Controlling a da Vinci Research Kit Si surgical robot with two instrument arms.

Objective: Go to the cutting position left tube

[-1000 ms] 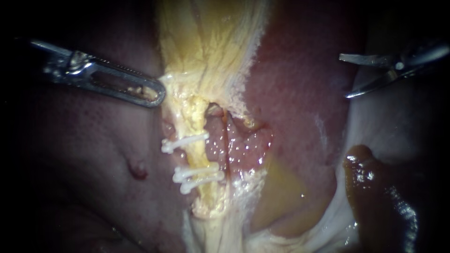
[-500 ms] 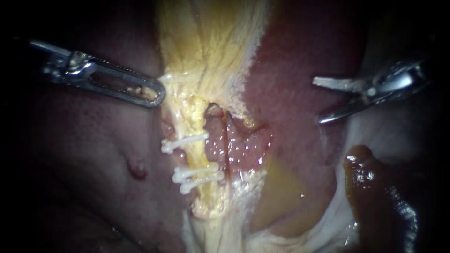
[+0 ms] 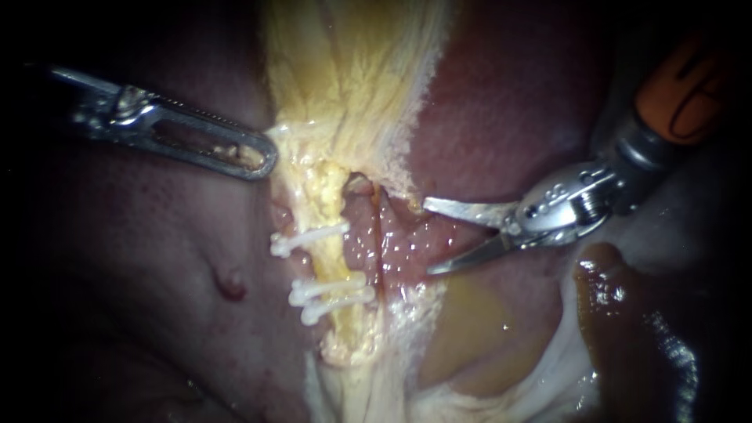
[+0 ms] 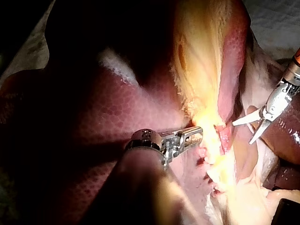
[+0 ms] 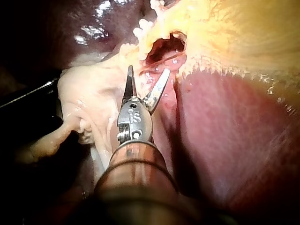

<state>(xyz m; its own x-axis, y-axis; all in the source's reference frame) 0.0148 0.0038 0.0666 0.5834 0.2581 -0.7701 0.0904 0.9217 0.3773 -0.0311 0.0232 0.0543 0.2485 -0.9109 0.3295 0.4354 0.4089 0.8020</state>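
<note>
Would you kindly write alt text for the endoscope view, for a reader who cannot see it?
The right instrument, its end effector open, points from the upper right towards a yellowish tube bearing three white clips, amid dark red liver. The left instrument rests at the yellow tissue's edge above the clips.

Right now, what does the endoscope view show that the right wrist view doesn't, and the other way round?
Only the endoscope view: the left instrument at the edge of the yellow tissue. Only the right wrist view: a dark straight bar I cannot identify. Both: the right instrument, jaws open, short of the hole in that tissue, and the liver.
</note>
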